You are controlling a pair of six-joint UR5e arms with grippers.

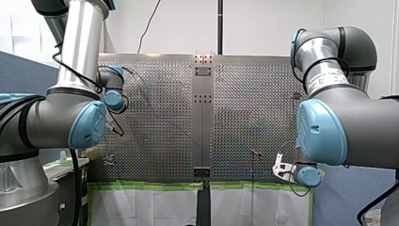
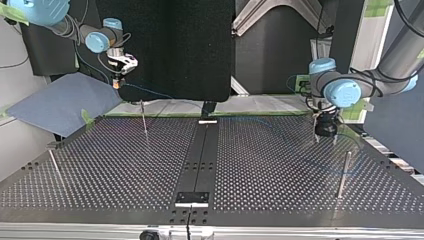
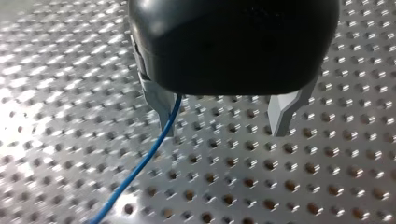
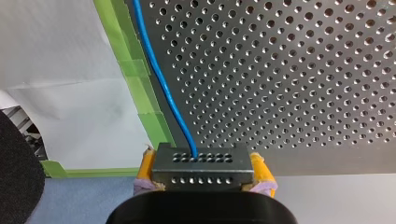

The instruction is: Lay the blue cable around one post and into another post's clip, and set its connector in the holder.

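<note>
The perforated bench (image 2: 280, 165) fills about the lower half of the top view, its near corners cut off. In the front view my left arm's elbow (image 1: 87, 125) blocks the nine o'clock side, so my left hand does not show there. Three thin posts stand on the bench in the top view: one at three o'clock (image 2: 342, 175), one at nine (image 2: 55, 167) and one toward eleven (image 2: 144, 120). Any clip on them is too small to make out, and I cannot tell which fitting is the holder.

My left hand (image 2: 325, 131) hangs low over the bench at two o'clock. The left wrist view shows its metal fingers (image 3: 161, 105) spread, pinching nothing. My right hand (image 2: 118, 80) hangs at ten o'clock, past the bench's far edge, its yellow pads (image 4: 260, 170) pinching the dark connector (image 4: 203, 161).

The blue cable (image 4: 161, 79) leaves the connector ahead of that hand, runs along the green tape (image 4: 133, 70) at the bench's edge, and passes just beside one finger of the left hand. Its middle stretch is faint in the top view.
</note>
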